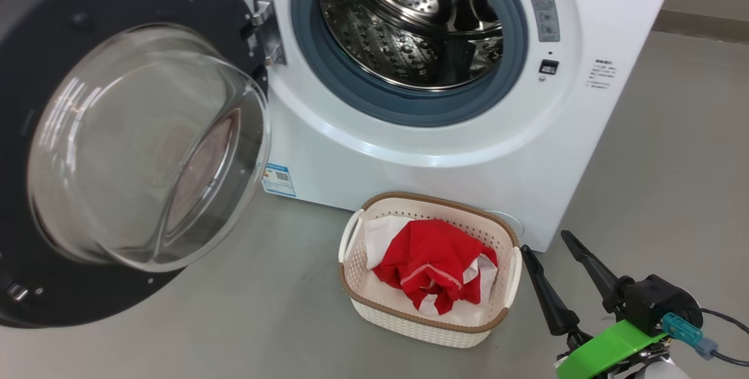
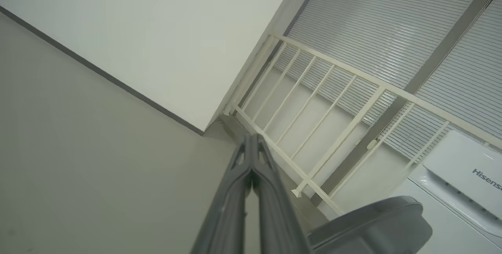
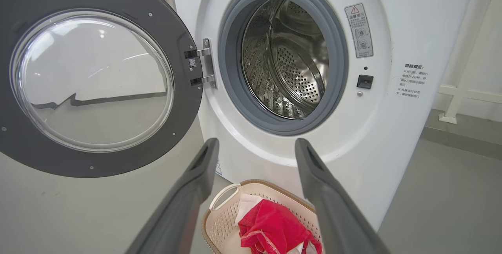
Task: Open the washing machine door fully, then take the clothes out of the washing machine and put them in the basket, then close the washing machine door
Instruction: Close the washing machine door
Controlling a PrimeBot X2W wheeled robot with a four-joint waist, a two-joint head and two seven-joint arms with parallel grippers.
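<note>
- Head view: the washing machine door [image 1: 146, 145] is seen swung wide open to the left of the washing machine [image 1: 409, 157], carried on its hinge. The perforated steel drum [image 1: 409, 22] is seen bare, and no fabric can be made out in the part that shows. The cream basket [image 1: 430, 197] is set on the floor just in front of the washing machine, below its opening. The red and white clothes [image 1: 433, 265] are heaped inside the basket. The right gripper [image 1: 545, 241] is found near the washing machine's lower right corner, beside the basket, with its fingers spread apart and nothing held.
- Left wrist view: the left gripper [image 2: 251, 138] is shown with its two fingers pressed together and nothing between them. It is pointed away from the washing machine, towards a wall corner and a white railing [image 2: 313, 101]. Only parts of the machine's white upper front and dark open door are caught at the lower right.
- Right wrist view: the open fingers are aimed at the washing machine's front. The drum is again seen without garments, and the filled basket lies below its opening.
- Progress: opening and unloading are judged finished, as far as the drum can be seen into. Closing the door is what is left.
</note>
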